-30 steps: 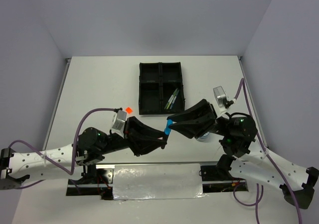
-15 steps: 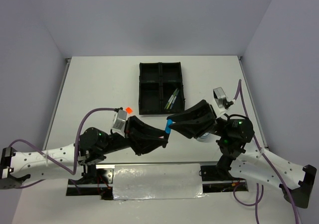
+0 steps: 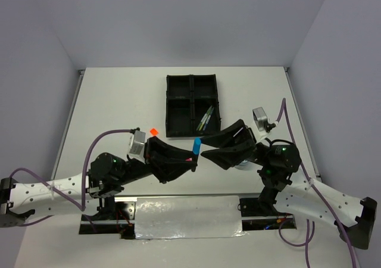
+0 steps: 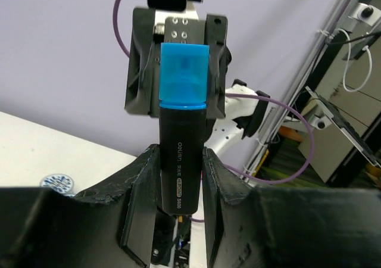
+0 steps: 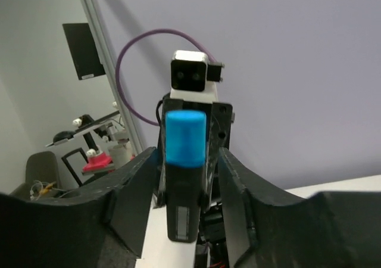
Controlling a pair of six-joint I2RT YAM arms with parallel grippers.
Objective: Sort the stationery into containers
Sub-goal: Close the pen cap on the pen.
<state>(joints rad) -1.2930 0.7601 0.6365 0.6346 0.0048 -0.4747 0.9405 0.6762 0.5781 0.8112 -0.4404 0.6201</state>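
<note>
White table [image 3: 119, 101] enclosed by plain pale grey-lilac walls; we list what stands on and over it, each item placed from the black tray.

1. Black tray [image 3: 168, 104]: rectangular, four square compartments, at the middle of the table toward the far side.

2. Thin pens [image 3: 206, 119]: a few, lying slantwise together in the tray's near-right compartment. We see nothing in the other three compartments.

3. Small orange square [image 3: 153, 130]: flat on the table, just off the tray's near-left corner and apart from it.

4. Highlighter [image 3: 196, 145]: black body, blue cap [image 4: 184, 74], held up off the table just beyond the tray's near edge, between the two grippers.

5. Left gripper [image 3: 193, 158]: near side of the tray, reaching in from the left. In its wrist view we see both fingers [image 4: 140, 202] pressed against the black body of the highlighter, clamping it, with the cap end sticking out past the fingertips.

6. Right gripper [image 3: 204, 151]: near side of the tray, facing the left one. Its fingers [image 5: 140, 187] stand to either side of the highlighter with a gap on each side; we record it as spread apart and gripping nothing.

7. Blue-white roll [image 4: 58, 181]: flat on the table in the left wrist view; its place relative to the tray we cannot tell.
</note>
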